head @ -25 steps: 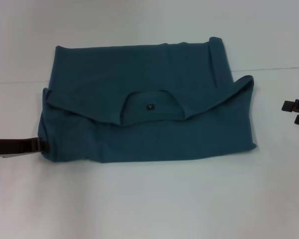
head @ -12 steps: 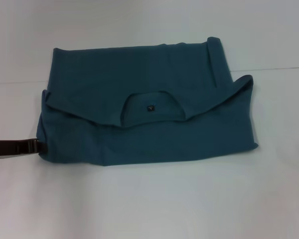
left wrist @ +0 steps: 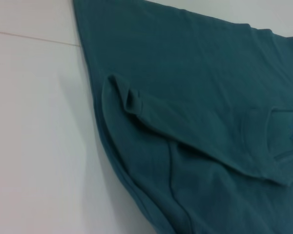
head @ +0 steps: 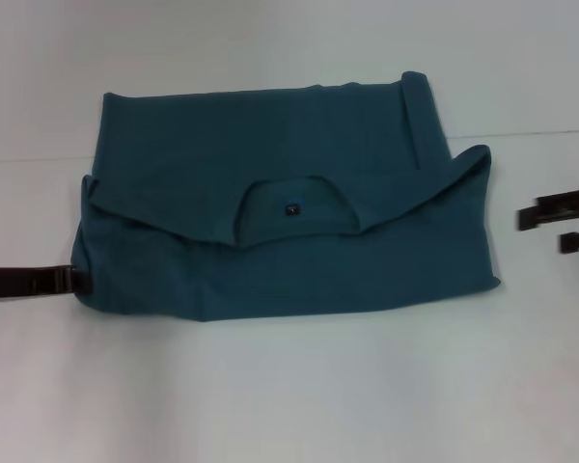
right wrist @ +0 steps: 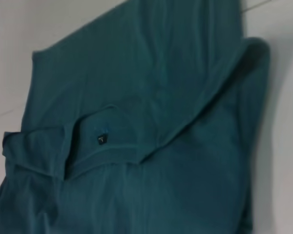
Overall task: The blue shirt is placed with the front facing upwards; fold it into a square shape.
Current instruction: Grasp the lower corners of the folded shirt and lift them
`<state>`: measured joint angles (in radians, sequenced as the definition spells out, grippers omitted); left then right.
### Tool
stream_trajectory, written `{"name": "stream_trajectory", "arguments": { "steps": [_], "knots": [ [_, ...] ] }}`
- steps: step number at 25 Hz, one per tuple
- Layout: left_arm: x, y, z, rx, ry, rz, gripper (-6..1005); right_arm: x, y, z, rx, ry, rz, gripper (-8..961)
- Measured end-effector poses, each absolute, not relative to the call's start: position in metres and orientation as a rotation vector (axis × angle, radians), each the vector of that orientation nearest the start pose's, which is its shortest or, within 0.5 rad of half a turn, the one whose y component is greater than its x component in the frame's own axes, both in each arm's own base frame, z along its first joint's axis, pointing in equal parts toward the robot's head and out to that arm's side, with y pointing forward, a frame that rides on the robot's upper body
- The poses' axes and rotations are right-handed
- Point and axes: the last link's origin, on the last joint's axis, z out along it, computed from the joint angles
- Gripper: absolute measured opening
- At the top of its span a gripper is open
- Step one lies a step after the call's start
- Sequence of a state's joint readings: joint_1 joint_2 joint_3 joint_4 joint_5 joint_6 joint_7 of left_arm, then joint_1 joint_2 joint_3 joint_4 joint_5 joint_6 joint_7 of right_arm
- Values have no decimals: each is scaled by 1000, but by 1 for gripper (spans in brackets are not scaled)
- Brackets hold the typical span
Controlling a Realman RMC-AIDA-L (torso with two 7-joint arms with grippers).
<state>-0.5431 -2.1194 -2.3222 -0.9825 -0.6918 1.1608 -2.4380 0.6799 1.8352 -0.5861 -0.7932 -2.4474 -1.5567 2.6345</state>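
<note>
Shirt [head: 289,207] lies mid-table [head: 289,386], folded to a wide rectangle, neck opening and label [head: 290,207] facing up. Your left gripper [head: 77,282] pinches its near-left corner, jaws closed on the cloth. Your right gripper [head: 542,228] hovers just off the right edge, jaws apart, holding nothing.

looks like a lab test bench: a plain white table [head: 289,395] with nothing homely around
</note>
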Motion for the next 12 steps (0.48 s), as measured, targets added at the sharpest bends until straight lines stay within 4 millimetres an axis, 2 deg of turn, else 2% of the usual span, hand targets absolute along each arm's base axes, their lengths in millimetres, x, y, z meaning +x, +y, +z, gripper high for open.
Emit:
{"name": "stream_trajectory", "arguments": {
  "steps": [6,12],
  "knots": [
    [-289,381,29,-2085,-1469,-199,36,281,396,85,-2071,1791,134,940],
    [-290,381,29,-2086,-1472,-197,36,283,400,70,-2048,1758,121,937]
  ]
}}
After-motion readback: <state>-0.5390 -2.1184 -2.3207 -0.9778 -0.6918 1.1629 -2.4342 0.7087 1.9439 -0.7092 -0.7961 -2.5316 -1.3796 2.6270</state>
